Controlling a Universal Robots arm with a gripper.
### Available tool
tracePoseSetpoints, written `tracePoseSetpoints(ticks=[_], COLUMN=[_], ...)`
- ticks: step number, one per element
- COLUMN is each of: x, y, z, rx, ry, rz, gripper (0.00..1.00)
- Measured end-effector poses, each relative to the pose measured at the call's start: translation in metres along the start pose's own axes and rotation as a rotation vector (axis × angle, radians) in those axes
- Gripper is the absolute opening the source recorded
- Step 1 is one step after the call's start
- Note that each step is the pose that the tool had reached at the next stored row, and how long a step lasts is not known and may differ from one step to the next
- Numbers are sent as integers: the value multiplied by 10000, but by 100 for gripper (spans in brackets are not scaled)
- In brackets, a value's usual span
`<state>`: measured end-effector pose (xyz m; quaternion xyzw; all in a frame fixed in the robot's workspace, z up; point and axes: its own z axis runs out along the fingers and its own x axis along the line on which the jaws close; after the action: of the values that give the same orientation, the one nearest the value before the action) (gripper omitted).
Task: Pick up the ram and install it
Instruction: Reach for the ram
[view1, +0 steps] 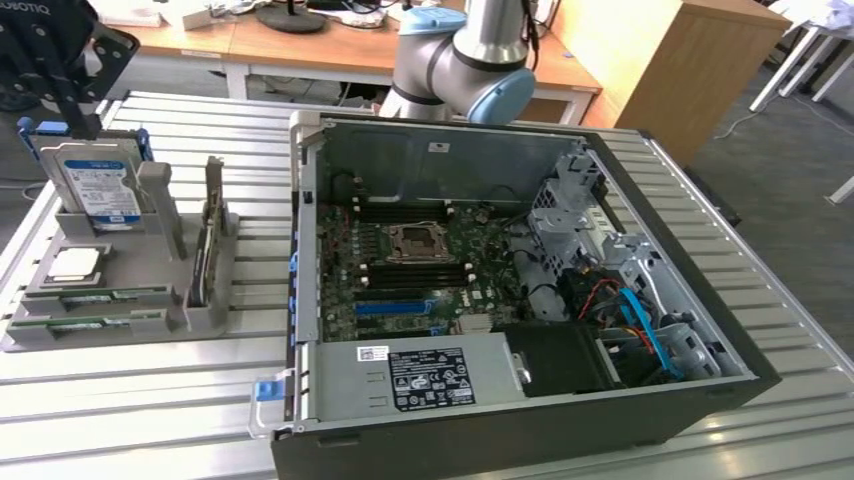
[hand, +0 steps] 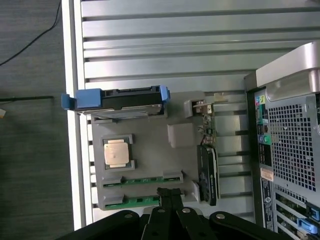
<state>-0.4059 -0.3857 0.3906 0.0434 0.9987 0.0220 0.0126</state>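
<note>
end effector (view1: 80, 122): fingertips pressed together, nothing held. You have it high at the exterior view's far left, over the hard drive. In the wrist view (hand: 169, 191) the closed tips line up with the holder's edge, by one end of the ram.
hard drive (view1: 87, 185): silver with a blue label, in a blue caddy, standing upright at the back of the grey holder (view1: 200, 315).
CPU (view1: 74, 262): lying flat in its pocket, just in front of the drive.
ram (view1: 104, 295): your target. It is a green stick standing on its long edge in a holder slot in front of the CPU, untouched and well apart from the end effector.
second stick (view1: 94, 322): parallel, just beside the ram, nearer the holder's front edge.
expansion card (view1: 207, 250): dark, standing on edge in the slot on the holder's right side.
table (view1: 120, 400): slatted aluminium, carrying the holder and the PC case.
PC case (view1: 467, 445): lying open side up, just right of the holder.
motherboard (view1: 467, 290): CPU socket (view1: 416, 240) mid-board, with long black memory slots on both sides of it.
power supply (view1: 427, 375): grey box with a black label, at the case's near end.
drive bay cables (view1: 634, 320): blue and orange, at the case's right end.
</note>
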Motion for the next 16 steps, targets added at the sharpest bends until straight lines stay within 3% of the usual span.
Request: tracePoseSetpoints(ticks=[6, 16], x=[118, 119], y=[-8, -39], z=[1, -1], rx=[0, 0], ry=[-1, -1], rz=[10, 8], gripper=[11, 11])
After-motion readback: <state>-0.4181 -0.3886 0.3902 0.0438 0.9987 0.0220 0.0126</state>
